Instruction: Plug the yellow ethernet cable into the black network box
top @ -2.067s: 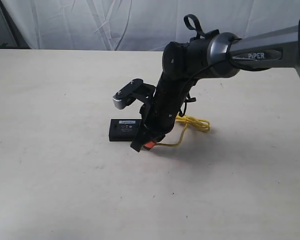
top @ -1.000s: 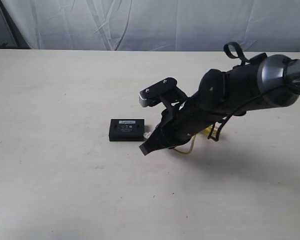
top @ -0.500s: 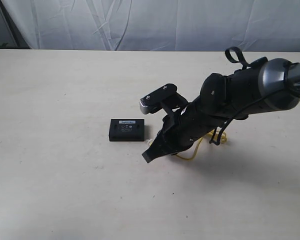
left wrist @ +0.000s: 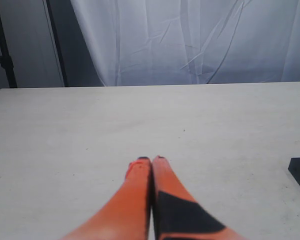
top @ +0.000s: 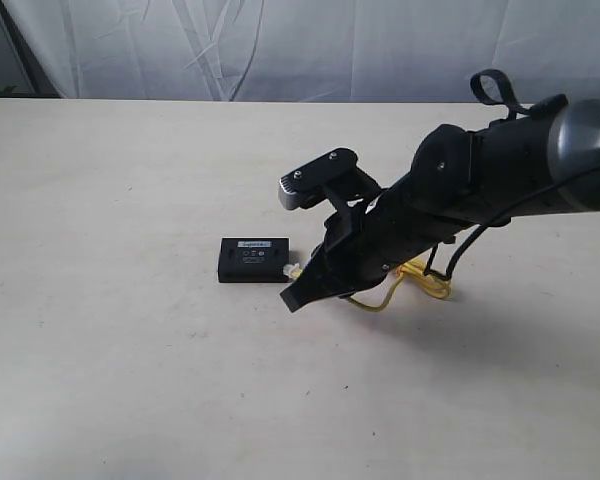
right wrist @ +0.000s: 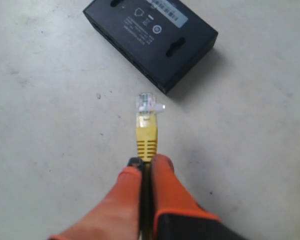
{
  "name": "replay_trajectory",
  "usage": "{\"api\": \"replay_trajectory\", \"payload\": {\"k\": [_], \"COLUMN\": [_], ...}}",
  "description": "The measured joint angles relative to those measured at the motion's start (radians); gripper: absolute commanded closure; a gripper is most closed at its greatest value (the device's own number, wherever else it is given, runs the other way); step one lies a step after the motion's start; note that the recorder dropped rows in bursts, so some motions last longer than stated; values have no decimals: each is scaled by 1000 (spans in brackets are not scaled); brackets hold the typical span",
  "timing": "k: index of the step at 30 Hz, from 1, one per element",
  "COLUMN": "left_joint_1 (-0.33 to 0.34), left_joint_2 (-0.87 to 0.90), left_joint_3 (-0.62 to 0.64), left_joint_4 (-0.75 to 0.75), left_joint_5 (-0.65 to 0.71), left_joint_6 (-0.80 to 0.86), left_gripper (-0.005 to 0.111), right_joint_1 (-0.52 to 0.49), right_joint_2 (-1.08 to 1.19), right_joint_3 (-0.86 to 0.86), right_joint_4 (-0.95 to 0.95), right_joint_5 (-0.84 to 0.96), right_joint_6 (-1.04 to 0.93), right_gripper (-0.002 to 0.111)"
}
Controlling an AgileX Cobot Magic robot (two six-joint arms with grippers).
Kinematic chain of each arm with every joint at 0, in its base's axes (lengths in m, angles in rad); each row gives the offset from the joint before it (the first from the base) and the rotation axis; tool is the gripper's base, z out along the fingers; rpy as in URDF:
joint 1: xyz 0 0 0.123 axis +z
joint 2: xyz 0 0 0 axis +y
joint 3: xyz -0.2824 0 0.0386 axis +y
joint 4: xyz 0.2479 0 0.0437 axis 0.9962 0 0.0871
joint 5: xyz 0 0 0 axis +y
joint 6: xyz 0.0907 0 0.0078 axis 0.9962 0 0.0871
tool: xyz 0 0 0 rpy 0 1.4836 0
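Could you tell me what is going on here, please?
The right gripper is clamped on the thin bright-yellow ethernet cable just behind its clear plastic plug, aiming it at the small flat black plastic network box on the pale table. The plug is not yet in: a gap separates it from the box's side. The left gripper is shut on nothing, away from the box.

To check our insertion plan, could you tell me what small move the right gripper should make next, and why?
Probably ease the plug forward toward the box, squaring it to the near side face. The right gripper is shut on the cable just behind the plug, whose tip lies short of the box, aimed near its corner. No port shows clearly.
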Motion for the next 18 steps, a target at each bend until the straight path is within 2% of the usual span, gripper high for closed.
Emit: {"api": "replay_trajectory", "payload": {"k": [12, 14, 18], "left_joint_1": [0, 0, 0], "left_joint_2": [0, 0, 0], "left_joint_3": [0, 1, 1], "left_joint_4": [25, 23, 14], "left_joint_5": [-16, -81, -299], "left_joint_6": [0, 0, 0], "left_gripper": [107, 107, 107], "right_joint_1": [0, 0, 0], "right_joint_2": [0, 0, 0], "right_joint_3": [0, 0, 0], "right_joint_4": [2, 4, 13], "right_joint_5": [2, 2, 2], "right_joint_6": [0, 0, 0], "right_gripper": [109, 109, 109]}}
